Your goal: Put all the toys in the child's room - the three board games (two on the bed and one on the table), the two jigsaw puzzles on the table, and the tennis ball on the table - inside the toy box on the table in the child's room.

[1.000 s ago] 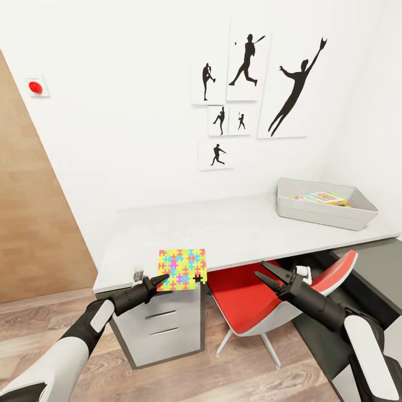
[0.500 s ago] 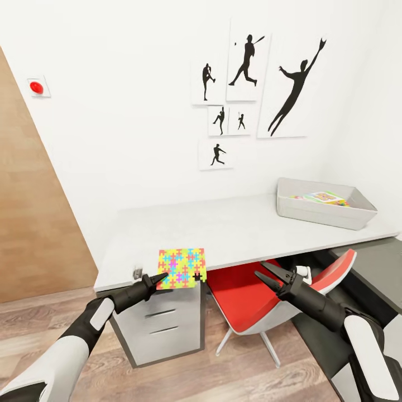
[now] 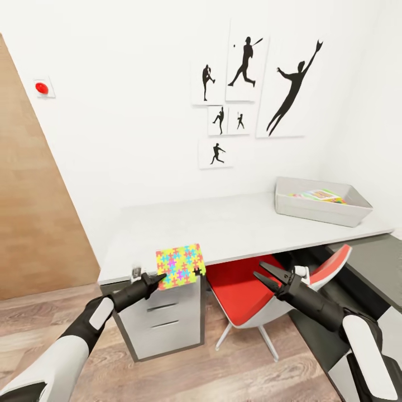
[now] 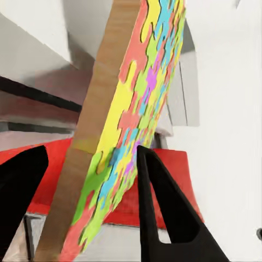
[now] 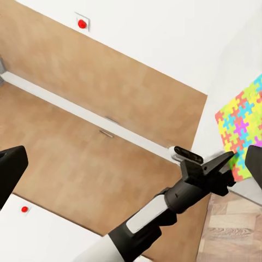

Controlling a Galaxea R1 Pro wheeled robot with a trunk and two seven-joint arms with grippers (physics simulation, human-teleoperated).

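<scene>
The left pincer [image 3: 158,277] grips a thin, stiff jigsaw puzzle [image 3: 180,266] of bright interlocked pieces with a brown edge, above the smooth pale surface [image 3: 234,229]. The right pincer [image 3: 262,275] gapes wide.

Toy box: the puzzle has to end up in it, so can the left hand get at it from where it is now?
Probably not yet. The left hand holds the jigsaw puzzle off the table's near-left edge; the toy box sits at the far right end.

The table [image 3: 240,226] top lies bare between its near left corner and the toy box [image 3: 321,202] at the far right. A red chair [image 3: 251,290] sits tucked underneath.
</scene>
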